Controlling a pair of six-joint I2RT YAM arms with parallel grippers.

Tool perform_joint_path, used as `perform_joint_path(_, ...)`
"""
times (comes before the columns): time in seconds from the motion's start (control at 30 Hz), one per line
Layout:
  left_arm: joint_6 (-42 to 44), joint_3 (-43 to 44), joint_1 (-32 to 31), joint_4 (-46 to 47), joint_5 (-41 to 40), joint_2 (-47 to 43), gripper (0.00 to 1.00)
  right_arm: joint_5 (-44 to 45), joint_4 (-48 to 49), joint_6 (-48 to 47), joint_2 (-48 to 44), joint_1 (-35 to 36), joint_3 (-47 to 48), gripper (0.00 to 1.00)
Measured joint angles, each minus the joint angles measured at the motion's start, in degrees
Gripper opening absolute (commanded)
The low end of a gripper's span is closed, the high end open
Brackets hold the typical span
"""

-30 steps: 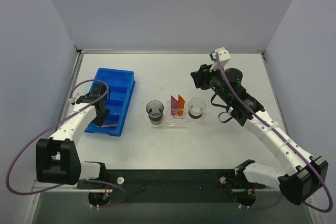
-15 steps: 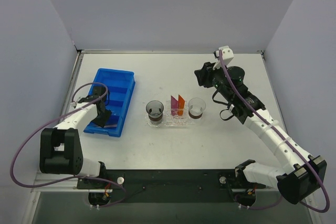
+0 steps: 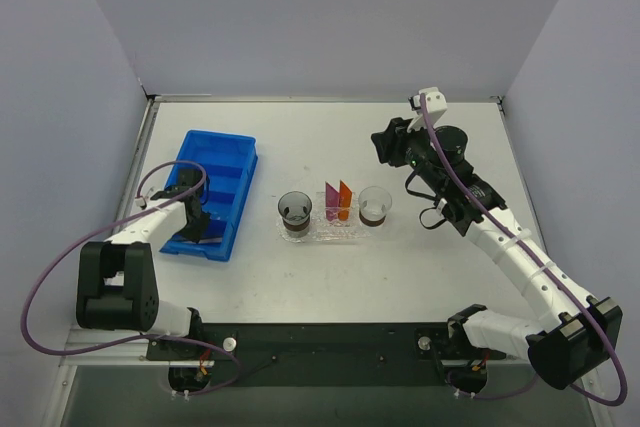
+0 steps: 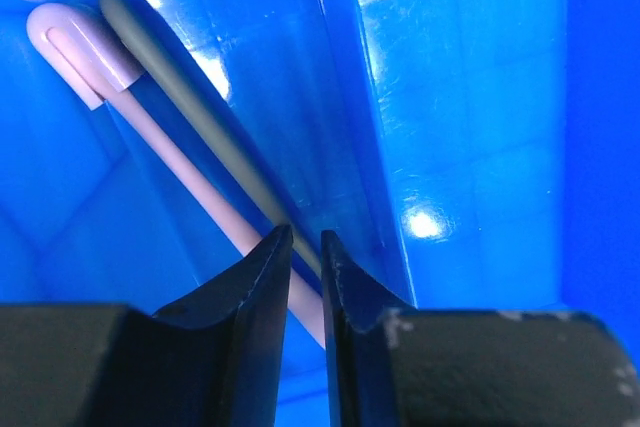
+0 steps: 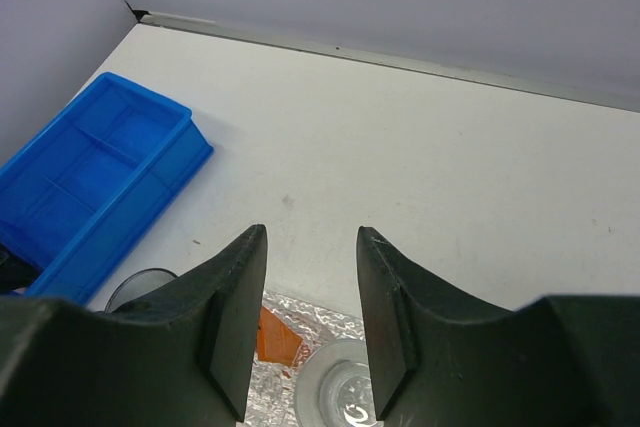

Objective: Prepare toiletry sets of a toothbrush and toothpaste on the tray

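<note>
One brush short of a set: left gripper down in the deep blue compartmented plastic bin

Its jaws stand at a narrow slit over the slim pale pink toothbrush, which lies beside a grey-green stick; whether they pinch it cannot be told. The left arm folds low over the bin's near end. On the clear bumpy oval tray, the orange toothpaste tube and the magenta toothpaste tube already stand between clear dark-bottomed cups. The right gripper hangs open and empty above the tray's far side.

We count one blue compartmented plastic bin, one clear oval tray, two clear dark-bottomed cups, one orange toothpaste tube, one magenta toothpaste tube, one pale pink toothbrush, one grey-green stick.
</note>
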Motion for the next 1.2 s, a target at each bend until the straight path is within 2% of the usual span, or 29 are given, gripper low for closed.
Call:
perform_joint_path(0.1, 0.2, -0.17, 0.04, -0.2, -0.48, -0.2, 0.13, 0.0, 0.0, 0.02, 0.0, -0.04, -0.04, 0.36)
perform_joint_path(0.13, 0.24, -0.22, 0.04, -0.35, -0.63, -0.39, 0.04, 0.0, 0.0, 0.02, -0.02, -0.04, -0.04, 0.36)
perform_joint_path(0.2, 0.13, -0.22, 0.07, -0.85, -0.68, -0.94, 0.0, 0.0, 0.0, 0.07, -0.02, -0.04, -0.07, 0.36)
perform_joint_path(0.67, -0.17, 3.72, 0.07, -10.08, -3.98, -15.89, 0.0, 0.0, -0.04, 1.2, -0.61, -0.07, -1.62, 0.36)
perform_joint_path(0.77, -0.61, 3.52, 0.07, -11.13, -4.04, -16.02, 0.01, 0.0, -0.04, 1.36, -0.68, -0.22, -1.62, 0.37)
perform_joint_path(0.9, -1.79, 3.41, 0.04, -11.58, -3.85, -14.51, 0.14, 0.02, -0.04, 1.44, -1.11, -0.31, -1.7, 0.38)
perform_joint_path(1.0, -3.39, 3.41, 0.07, -12.48, -3.98, -12.17, 0.19, 0.24, -0.26, 1.4, -1.97, -0.35, -1.81, 0.39)
perform_joint_path(1.2, -6.99, 4.26, 0.07, -14.97, -4.9, -8.9, 0.22, 2.95, -1.66, 0.5, -4.72, -2.51, -1.81, 0.43)
